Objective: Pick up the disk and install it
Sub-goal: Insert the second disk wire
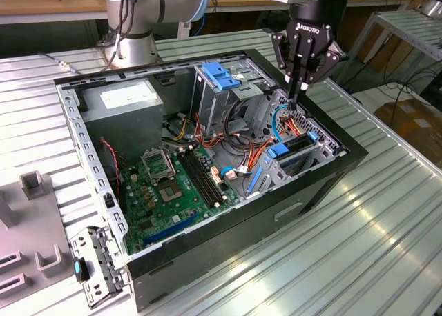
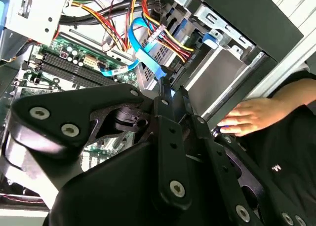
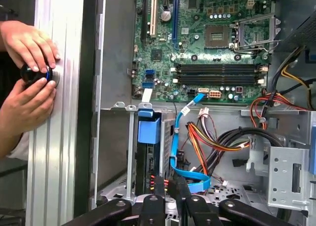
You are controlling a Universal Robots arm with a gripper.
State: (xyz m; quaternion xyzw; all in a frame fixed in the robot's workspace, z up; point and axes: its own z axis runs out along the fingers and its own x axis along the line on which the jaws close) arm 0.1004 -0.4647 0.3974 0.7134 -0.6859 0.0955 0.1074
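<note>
**Exterior view: slightly open end effector over the drive bay, disk sitting in its slot**

Exterior view has the black two-finger end effector point(image 1: 298, 95) pointing down into the front corner of the open black desktop computer case point(image 1: 228, 250), on the ribbed metal worktop point(image 1: 387, 212). The fingers are slightly apart in both wrist views and hold nothing that I can see.

The disk, a black-silver rectangular hard drive on a blue plastic rail frame point(image 1: 293, 145), stands on edge in the lower metal bay at the case front. That is just below the fingertips, towards the exterior view's right. In the first wrist view its blue rail tab point(image 3: 148, 131) sits at the bay mouth. I cannot tell whether the tips touch the drive.

My read is that the pick is done and this is the seating stage of the install. Whether the disk is fully home is not visible.

Doing this step well, as a judgement:
- Push straight along the bay rails, because a skewed press would jam the blue frame.
- Contact the drive's edge or rail, not the flat blue data cable point(image 3: 183, 152) looping just beside the fingers.
- Keep off the orange and yellow wire bundle point(image 3: 217, 142) nearby.
- Use light force, since the green motherboard point(image 1: 173, 185) lies close by.

A person's hands point(image 3: 28, 73) rest on a small black knob at the worktop edge, apart from the case.
</note>
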